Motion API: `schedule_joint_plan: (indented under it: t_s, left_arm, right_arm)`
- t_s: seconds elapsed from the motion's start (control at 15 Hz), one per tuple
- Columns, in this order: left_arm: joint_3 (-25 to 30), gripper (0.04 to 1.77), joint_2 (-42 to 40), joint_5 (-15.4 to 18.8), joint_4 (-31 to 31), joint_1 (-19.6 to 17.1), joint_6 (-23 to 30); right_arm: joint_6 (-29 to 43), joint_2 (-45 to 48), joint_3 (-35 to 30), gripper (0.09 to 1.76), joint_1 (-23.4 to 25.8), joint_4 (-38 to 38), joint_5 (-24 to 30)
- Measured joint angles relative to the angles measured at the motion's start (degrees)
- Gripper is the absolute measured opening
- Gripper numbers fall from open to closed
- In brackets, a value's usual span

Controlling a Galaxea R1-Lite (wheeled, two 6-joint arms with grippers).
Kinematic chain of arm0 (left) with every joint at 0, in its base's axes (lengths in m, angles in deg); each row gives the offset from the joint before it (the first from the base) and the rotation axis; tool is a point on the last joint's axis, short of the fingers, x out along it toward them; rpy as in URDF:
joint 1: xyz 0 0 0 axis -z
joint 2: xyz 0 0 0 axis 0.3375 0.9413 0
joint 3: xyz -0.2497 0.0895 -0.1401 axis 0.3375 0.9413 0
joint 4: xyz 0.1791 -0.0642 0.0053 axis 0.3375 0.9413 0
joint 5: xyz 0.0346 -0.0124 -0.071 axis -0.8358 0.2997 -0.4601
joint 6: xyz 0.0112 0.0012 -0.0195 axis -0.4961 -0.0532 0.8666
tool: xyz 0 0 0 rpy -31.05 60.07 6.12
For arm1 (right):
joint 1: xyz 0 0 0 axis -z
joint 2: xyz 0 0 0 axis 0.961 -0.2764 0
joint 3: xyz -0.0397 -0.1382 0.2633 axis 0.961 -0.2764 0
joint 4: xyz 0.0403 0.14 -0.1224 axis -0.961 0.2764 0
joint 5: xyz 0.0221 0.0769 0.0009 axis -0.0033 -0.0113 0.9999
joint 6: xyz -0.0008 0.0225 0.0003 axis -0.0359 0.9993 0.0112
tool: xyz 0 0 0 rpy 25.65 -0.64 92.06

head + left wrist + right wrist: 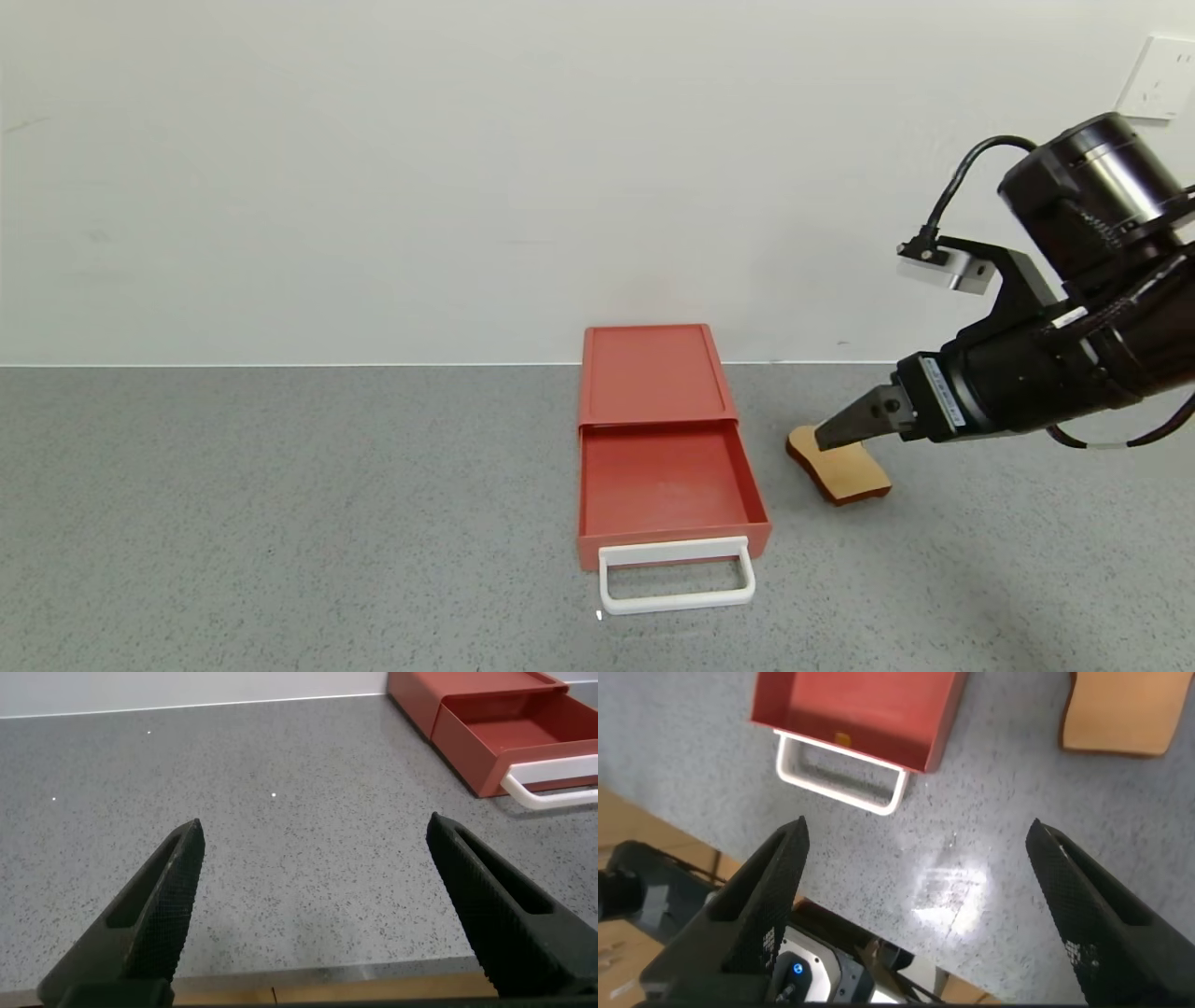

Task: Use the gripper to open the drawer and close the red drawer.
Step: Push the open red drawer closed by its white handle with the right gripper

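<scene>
Red drawer (665, 467) near the bench's (280, 523) far edge stands open; right pincer (845, 431), spread, hovers toward the right edge; closing calls for pushing the white handle (676, 576) inward.

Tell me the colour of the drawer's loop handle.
White; the handle shows best in the head view.

Bright, even light; glare on tabletop (948, 882)

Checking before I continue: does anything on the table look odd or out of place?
Only the bread slice lying bare on the table, right of the red drawer, whose tray is pulled out and empty. Nothing spilled or damaged.
</scene>
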State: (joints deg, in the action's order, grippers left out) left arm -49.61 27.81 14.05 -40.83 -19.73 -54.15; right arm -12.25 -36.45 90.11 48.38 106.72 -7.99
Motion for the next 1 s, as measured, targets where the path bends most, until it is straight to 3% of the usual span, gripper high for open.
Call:
schedule_joint_plan:
  t_s: [0.4,1.0]
  left_arm:
    - [0.00,1.72,0.00,0.00,0.00,0.00,-0.02]
    - [0.00,1.72,0.00,-0.01,0.00,0.00,-0.02]
  right_arm:
    - [8.80,-7.45,0.27,1.71,-9.57,0.56,-8.63]
    - [18.31,-18.49,6.08,1.71,-18.49,1.94,-14.98]
